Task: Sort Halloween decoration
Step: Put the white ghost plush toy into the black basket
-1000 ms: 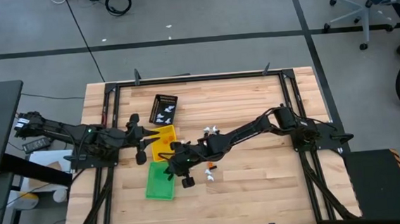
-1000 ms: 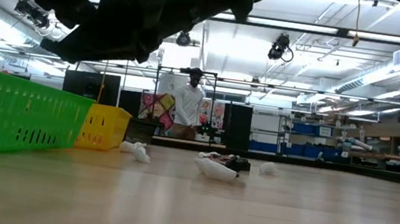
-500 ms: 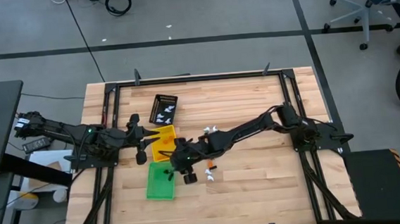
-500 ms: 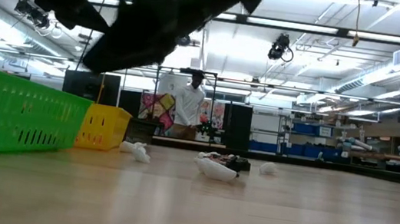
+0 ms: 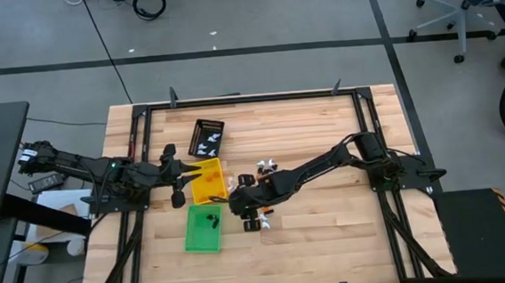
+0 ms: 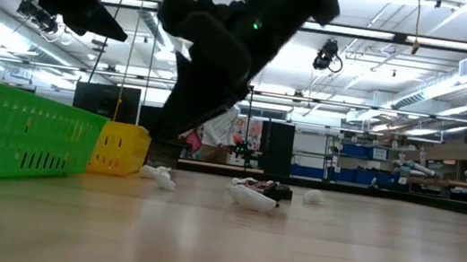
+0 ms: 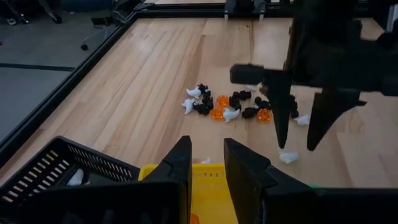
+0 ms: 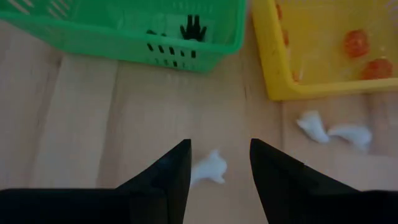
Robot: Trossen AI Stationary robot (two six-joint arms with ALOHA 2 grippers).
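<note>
**3 trays, trinkets mid-table**

Green tray (image 5: 202, 229), yellow tray (image 5: 206, 180), black tray (image 5: 206, 137): 1 each. Halloween decoration (image 7: 231, 107) heaped mid-frame on table (image 5: 330, 234); exact count unclear. Right hand (image 8: 214, 167) open, empty, over a white piece (image 8: 209, 168). Left hand (image 7: 208, 163) slightly parted, empty, frame left.

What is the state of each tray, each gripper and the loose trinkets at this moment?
Green tray: holds a few black trinkets.
Yellow tray: holds orange trinkets.
Black tray: holds white trinkets.
Right gripper: jaws open, empty, above a white trinket on the table.
Left gripper: jaws slightly apart, empty, waiting near the yellow tray.
Loose trinkets: unsorted, in a mixed pile on the table.
</note>
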